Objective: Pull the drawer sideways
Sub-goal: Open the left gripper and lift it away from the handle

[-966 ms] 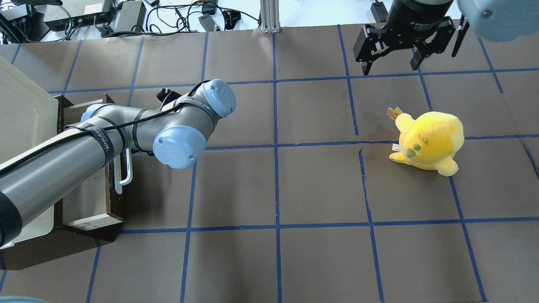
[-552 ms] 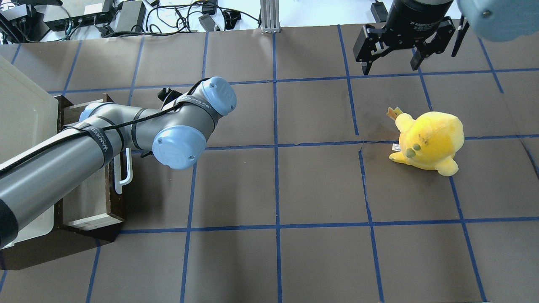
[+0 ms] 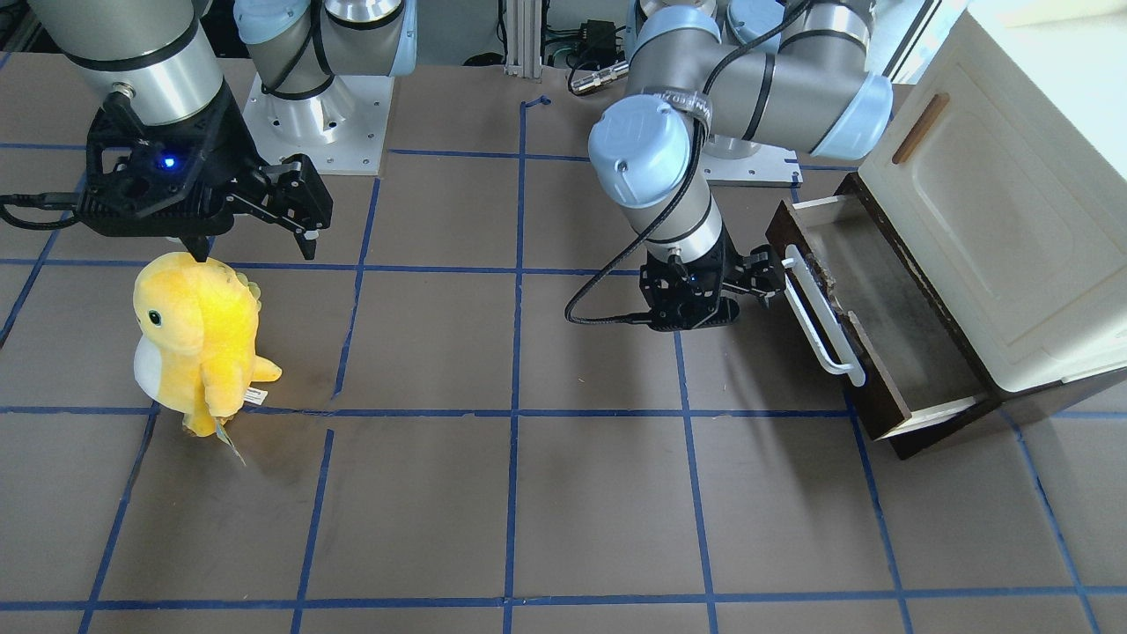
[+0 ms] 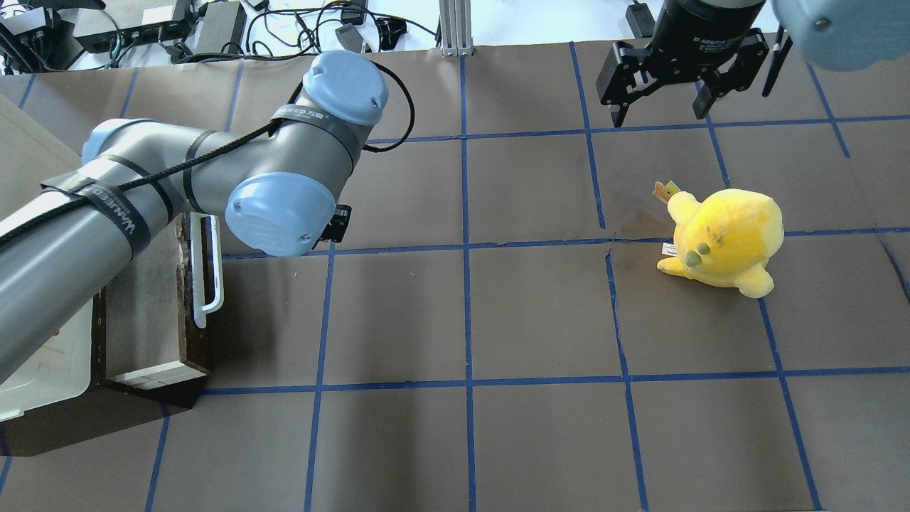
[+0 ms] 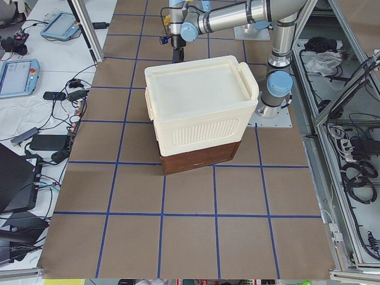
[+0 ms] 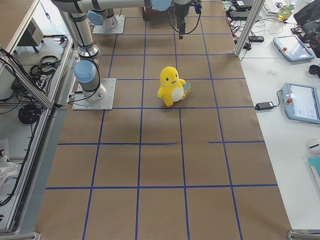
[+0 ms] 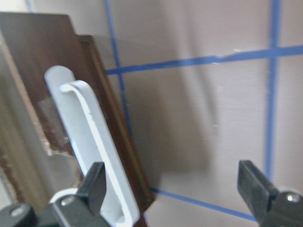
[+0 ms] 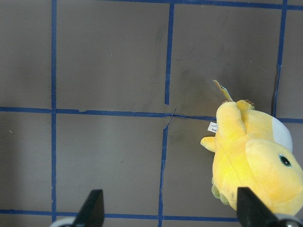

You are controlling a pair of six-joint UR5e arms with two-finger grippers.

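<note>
The drawer (image 3: 889,304) stands pulled out of the cream cabinet (image 3: 995,220), with its dark brown front and white bar handle (image 3: 823,317) facing the table's middle. It also shows at the left of the overhead view (image 4: 153,306), with its handle (image 4: 210,274). My left gripper (image 3: 768,277) is open and level with the handle's far end. In the left wrist view the handle (image 7: 90,137) runs just inside one of the fingers (image 7: 97,182), and I cannot tell whether they touch. My right gripper (image 4: 659,114) is open and empty.
A yellow plush toy (image 3: 194,335) stands on the brown table near my right gripper (image 3: 255,249); it also shows in the overhead view (image 4: 725,238). The cabinet's cream door with a small brown handle (image 3: 920,128) rises above the drawer. Blue tape lines grid the table.
My left arm's wrist and elbow have swung toward the table's far side and now cover less of the handle. The drawer, the plush toy and the right arm have not moved.
</note>
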